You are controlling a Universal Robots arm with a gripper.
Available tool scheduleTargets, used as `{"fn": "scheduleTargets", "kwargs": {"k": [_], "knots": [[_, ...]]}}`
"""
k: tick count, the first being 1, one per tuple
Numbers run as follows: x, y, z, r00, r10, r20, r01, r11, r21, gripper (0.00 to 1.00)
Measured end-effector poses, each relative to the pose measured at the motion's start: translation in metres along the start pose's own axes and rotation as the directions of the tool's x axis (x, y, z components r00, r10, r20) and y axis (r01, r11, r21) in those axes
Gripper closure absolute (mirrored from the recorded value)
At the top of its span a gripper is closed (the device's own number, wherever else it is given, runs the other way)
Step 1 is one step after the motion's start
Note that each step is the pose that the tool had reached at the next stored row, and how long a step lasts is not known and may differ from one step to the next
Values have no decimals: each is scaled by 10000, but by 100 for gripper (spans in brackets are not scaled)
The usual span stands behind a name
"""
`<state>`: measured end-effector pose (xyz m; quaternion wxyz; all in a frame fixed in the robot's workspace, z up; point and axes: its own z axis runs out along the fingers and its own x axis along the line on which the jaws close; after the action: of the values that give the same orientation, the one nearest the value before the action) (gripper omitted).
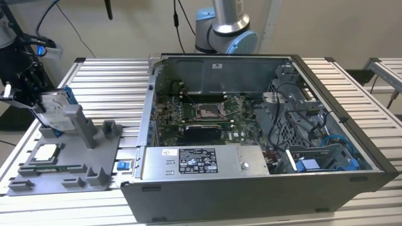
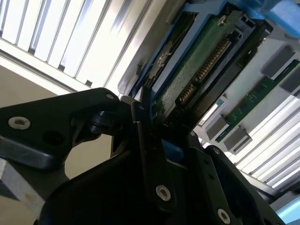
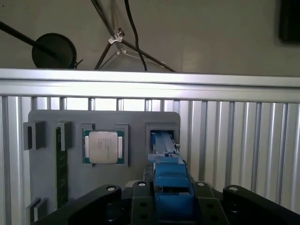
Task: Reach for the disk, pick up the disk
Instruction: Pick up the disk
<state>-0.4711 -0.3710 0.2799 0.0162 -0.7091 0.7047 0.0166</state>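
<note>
Gripper clamps the disk.

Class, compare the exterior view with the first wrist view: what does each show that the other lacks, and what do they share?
The exterior view adds the open computer case, its motherboard and the grey power supply box. The first wrist view adds a round black object on the floor. Both show the grey tray, the square chip, and the gripper at the blue-framed disk.

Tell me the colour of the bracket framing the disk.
The bracket on the disk is bright blue, clearest in the first wrist view.
</note>
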Motion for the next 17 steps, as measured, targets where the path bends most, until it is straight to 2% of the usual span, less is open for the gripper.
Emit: {"fn": "scheduleTargets", "kwargs": {"k": [13,17], "knots": [[-22,9,-470,10000,1,0,-1,10000,0,100],[-30,11,-642,10000,1,0,-1,10000,0,100]]}}
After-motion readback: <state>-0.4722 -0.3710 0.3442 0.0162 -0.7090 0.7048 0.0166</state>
